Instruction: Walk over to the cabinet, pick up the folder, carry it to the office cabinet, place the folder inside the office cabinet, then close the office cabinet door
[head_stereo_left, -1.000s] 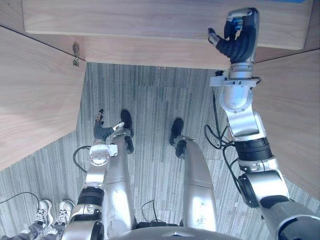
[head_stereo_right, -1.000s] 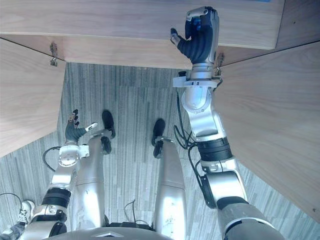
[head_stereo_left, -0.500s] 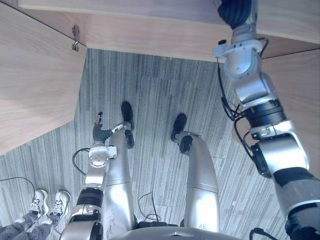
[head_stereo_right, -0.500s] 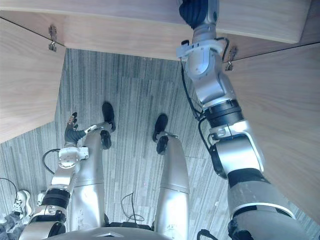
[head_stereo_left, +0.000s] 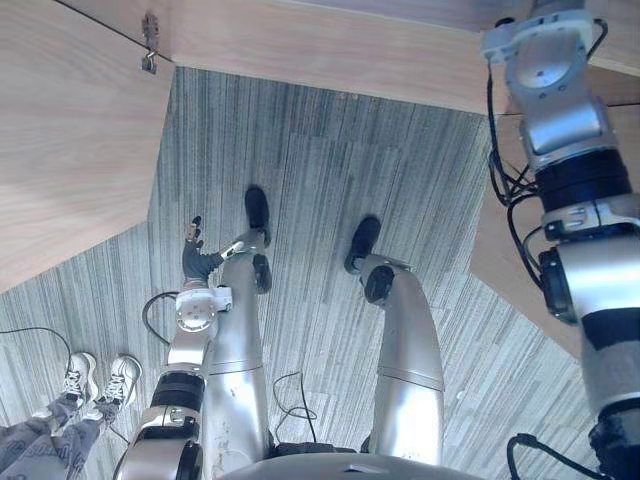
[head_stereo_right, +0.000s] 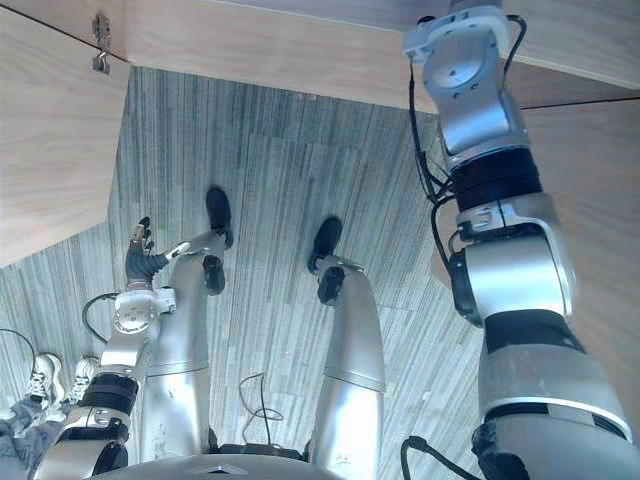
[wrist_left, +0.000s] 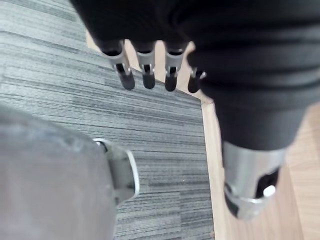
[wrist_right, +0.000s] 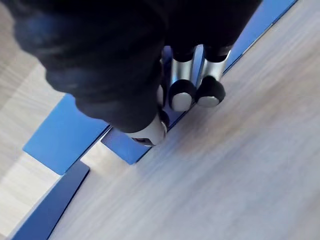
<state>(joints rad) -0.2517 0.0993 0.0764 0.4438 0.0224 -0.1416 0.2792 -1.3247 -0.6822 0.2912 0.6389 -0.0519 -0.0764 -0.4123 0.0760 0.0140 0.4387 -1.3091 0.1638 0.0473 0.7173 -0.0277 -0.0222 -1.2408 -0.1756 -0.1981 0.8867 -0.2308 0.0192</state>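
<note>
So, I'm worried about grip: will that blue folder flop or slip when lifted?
Probably won't bend: the blue folder looks thick and stiff. Possibly slippery, its surface being smooth. The right robot hand is closed at the folder, not gripping it.

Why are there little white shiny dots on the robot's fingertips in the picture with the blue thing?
Right wrist view: light glints off the rounded dark tips of the fingers of the right hand, curled closed at the blue folder; the pale wood of the cabinet is evenly lit, without glare. Left wrist view: the left hand hangs open over evenly lit grey carpet.
</note>
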